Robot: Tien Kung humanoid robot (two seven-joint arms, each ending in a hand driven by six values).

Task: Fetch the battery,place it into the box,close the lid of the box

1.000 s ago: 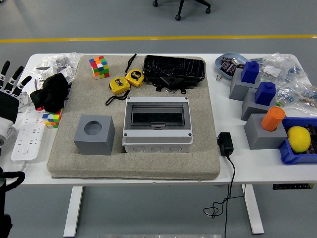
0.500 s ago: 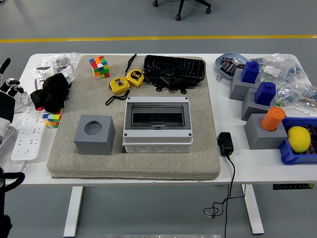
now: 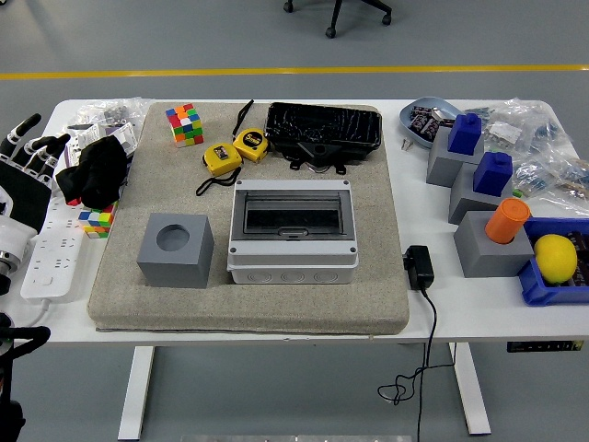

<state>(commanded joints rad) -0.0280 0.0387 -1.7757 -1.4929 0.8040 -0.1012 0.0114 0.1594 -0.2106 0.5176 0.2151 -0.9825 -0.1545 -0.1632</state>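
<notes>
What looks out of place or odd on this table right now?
A charger's cable dangles off the table's near edge. The box has its lid shut already. The left hand, fingers spread, hovers over a power strip, holding nothing.

We see bare mat (image 3: 304, 299) in front of the grey box (image 3: 293, 230) and beside it on the right; a grey cube block (image 3: 176, 250) stands close on its left, two yellow tape measures (image 3: 235, 150) and a black tray (image 3: 324, 129) crowd the far side
</notes>
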